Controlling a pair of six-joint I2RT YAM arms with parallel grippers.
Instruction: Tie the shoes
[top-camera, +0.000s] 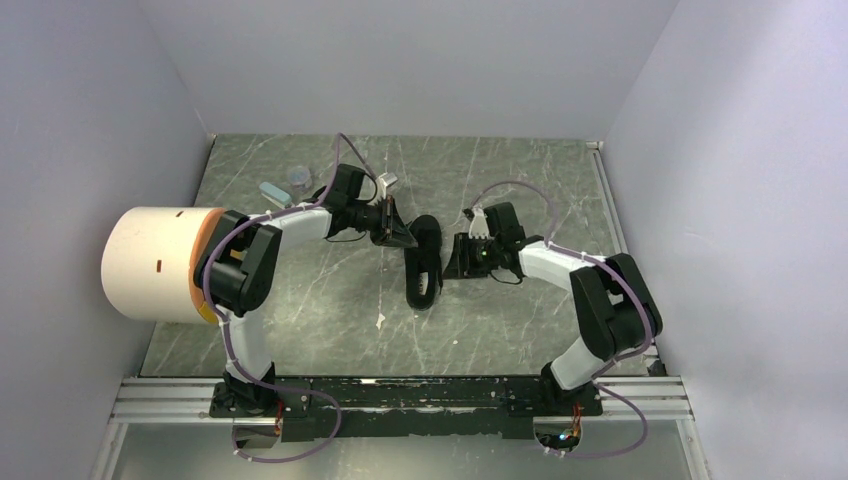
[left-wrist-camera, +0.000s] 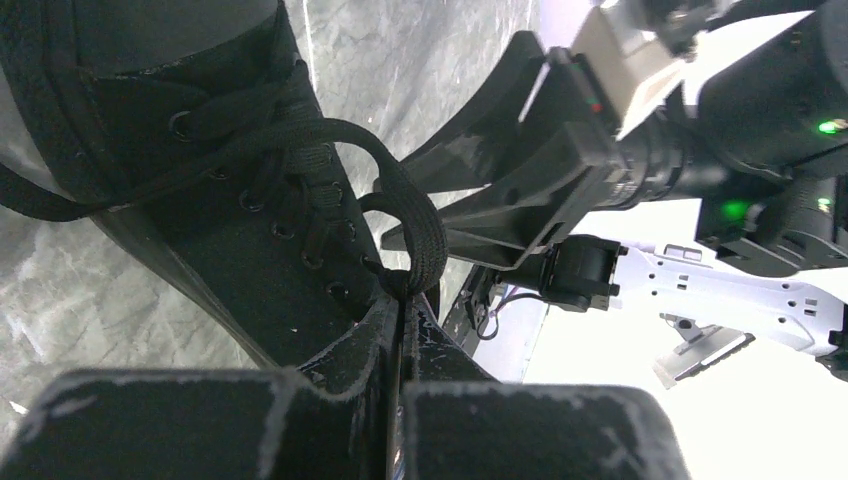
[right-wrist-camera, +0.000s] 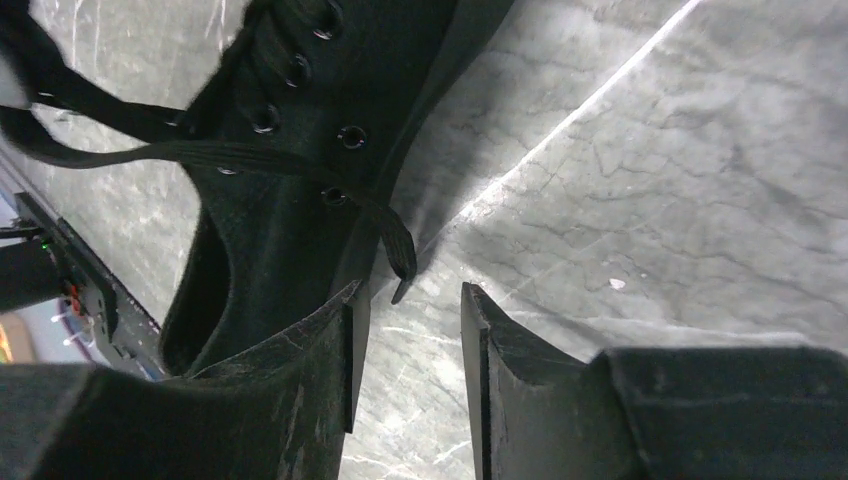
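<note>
The small black shoe lies on the marbled table between the two arms. My left gripper is at the shoe's upper left; in the left wrist view the left gripper is shut on a loop of black lace rising from the eyelets of the shoe. My right gripper is just right of the shoe. In the right wrist view the right gripper is open and empty, with a loose lace end hanging just beyond its tips beside the shoe.
A white and orange cylinder sits on the left arm. A small blue object and a clear cup lie at the table's far left. A white scrap lies in front of the shoe. Grey walls close three sides.
</note>
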